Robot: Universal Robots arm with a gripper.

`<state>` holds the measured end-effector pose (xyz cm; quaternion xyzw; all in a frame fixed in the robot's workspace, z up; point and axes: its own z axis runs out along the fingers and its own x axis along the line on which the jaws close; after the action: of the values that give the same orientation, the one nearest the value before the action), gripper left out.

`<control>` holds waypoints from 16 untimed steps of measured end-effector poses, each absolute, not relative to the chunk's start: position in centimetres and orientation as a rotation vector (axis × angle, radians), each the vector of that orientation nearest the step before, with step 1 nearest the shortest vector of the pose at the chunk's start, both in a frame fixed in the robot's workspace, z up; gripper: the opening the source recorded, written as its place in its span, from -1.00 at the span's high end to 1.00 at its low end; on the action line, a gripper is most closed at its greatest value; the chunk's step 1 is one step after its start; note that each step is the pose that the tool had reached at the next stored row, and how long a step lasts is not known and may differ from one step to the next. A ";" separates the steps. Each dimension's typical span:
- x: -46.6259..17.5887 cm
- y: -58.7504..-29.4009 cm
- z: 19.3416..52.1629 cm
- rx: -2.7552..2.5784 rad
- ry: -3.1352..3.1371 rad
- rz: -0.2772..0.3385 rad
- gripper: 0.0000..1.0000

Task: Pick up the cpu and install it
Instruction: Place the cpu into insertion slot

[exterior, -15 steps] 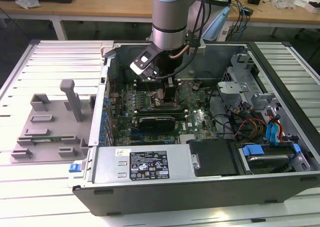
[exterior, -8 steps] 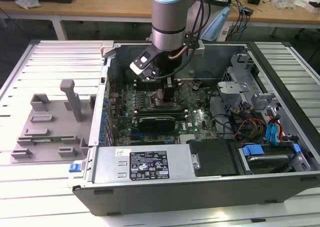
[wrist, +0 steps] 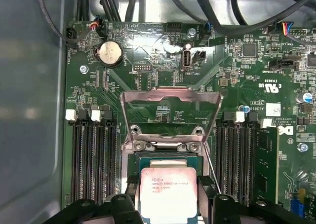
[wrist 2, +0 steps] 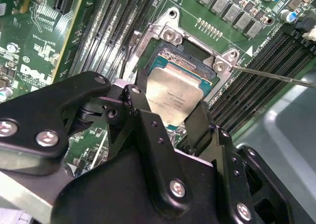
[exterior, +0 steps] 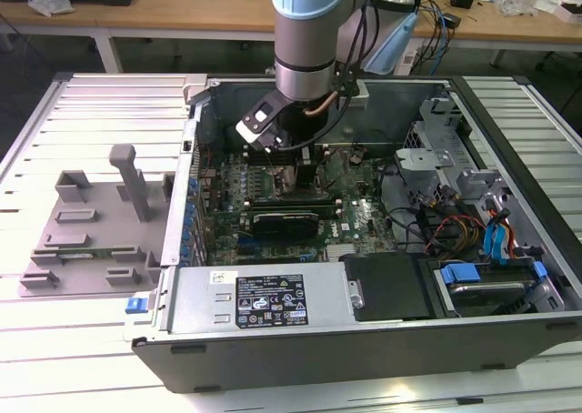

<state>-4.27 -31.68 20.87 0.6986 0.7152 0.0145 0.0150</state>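
Inside computer case (exterior: 318, 358), at open socket (wrist: 165, 157), gripper (wrist 2: 167, 103) closed on cpu (wrist 2: 177, 93), 2 fingers (wrist 2: 140, 105) at opposite edges; load plate (wrist: 170, 93) raised.

An open computer case (exterior: 364, 351) lies on the slatted table (exterior: 82, 358), a grey plastic fixture (exterior: 100, 206) beside it.

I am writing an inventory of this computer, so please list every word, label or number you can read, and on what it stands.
cpu: dark printed lines on its metal top, too small to quote.
motherboard: white lettering and marks, too small to quote.
power supply: black and white stickers, print too small to quote.
So I quote no text.
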 end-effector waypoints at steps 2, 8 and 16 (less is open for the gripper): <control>-4.4 -31.6 20.6 2.174 2.226 0.045 -0.09; -4.4 -31.6 20.2 2.187 2.212 0.045 -0.09; -4.4 -31.6 19.8 2.199 2.201 0.045 -0.09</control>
<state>-4.39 -31.55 19.84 0.7066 0.7074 0.0145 0.0152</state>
